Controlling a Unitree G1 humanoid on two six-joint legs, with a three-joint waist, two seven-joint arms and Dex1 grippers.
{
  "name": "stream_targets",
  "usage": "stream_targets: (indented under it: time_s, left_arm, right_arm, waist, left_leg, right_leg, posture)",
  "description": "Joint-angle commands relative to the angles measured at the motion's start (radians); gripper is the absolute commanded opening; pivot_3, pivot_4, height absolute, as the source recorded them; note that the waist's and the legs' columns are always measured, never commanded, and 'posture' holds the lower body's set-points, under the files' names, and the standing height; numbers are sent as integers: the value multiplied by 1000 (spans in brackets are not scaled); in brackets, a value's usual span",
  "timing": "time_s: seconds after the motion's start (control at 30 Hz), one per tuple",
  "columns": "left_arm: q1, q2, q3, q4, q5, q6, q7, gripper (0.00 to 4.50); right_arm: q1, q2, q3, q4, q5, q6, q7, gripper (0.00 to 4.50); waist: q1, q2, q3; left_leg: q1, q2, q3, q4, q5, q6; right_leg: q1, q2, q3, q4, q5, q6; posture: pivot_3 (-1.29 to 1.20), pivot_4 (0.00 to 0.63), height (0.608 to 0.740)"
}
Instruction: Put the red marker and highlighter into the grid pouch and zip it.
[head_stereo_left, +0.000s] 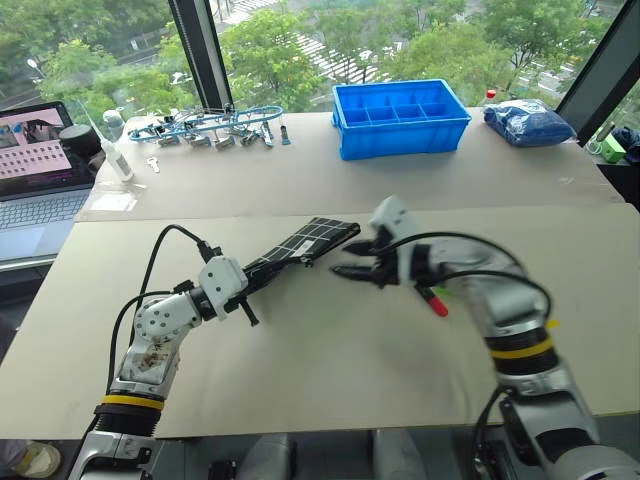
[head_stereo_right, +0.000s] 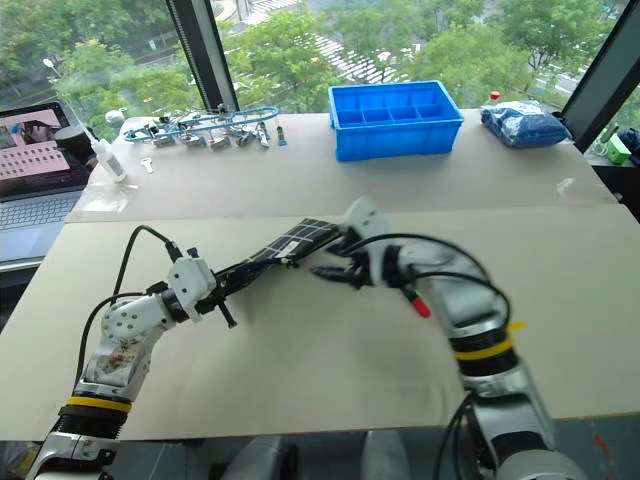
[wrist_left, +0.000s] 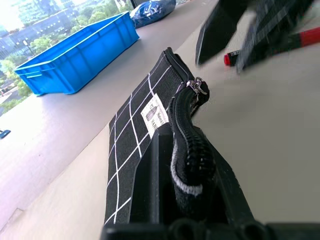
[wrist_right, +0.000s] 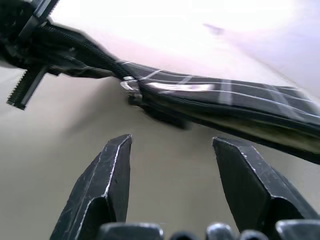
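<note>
left gripper (head_stereo_left: 262, 270) clamped on pouch (head_stereo_left: 312, 243) end, pouch lifted off table | right gripper (wrist_right: 172, 167) jaws apart, empty, near zipper | marker (head_stereo_left: 433, 300) on table beside right arm | risk: pouch swings, insertion misses opening

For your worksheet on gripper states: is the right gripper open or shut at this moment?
Open. In the right wrist view the two black fingers stand apart with bare table between them, holding nothing; the grid pouch lies beyond them.
</note>
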Motion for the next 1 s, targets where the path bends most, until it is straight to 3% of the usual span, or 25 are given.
stream_targets:
  time_s: [0.03,0.2,0.33,0.53,1.0]
  left_arm:
    - [7,-5,10,-38,-15,-7,11,0]
    - [14,-24,11,-53,-20,-2,23,0]
    - [4,-42,8,-96,-40,40,37,0]
    - [-13,-42,0,-97,-35,51,23,0]
    - [1,-17,14,-140,-85,101,-15,0]
  right_arm:
    - [86,-153,-194,-98,105,-44,118,2710]
    - [308,-332,-294,-83,67,-192,188,2710]
    - [385,-414,-265,121,-68,-405,170,2710]
    - [269,-406,-202,349,-110,-529,180,2710]
    - [129,-382,-42,607,-166,-615,323,2710]
  waist:
    - [8,0,0]
    - [13,-1,0]
    - [13,-2,0]
    - [9,-2,0]
    - [15,-2,0]
  left_leg:
    - [0,0,0,0,0,0]
    - [0,0,2,1,-2,3]
    - [3,1,6,2,-2,3]
    - [5,1,7,2,-1,3]
    - [3,1,7,2,0,0]
  right_leg:
    - [0,0,0,-1,0,0]
    - [2,0,0,-3,0,1]
    - [4,0,4,-6,2,3]
    - [6,0,4,-7,2,2]
    - [7,0,3,-14,5,4]
  posture:
    - [0,150,740]
    - [0,150,740]
    - [0,150,740]
    - [0,150,740]
    - [0,150,740]
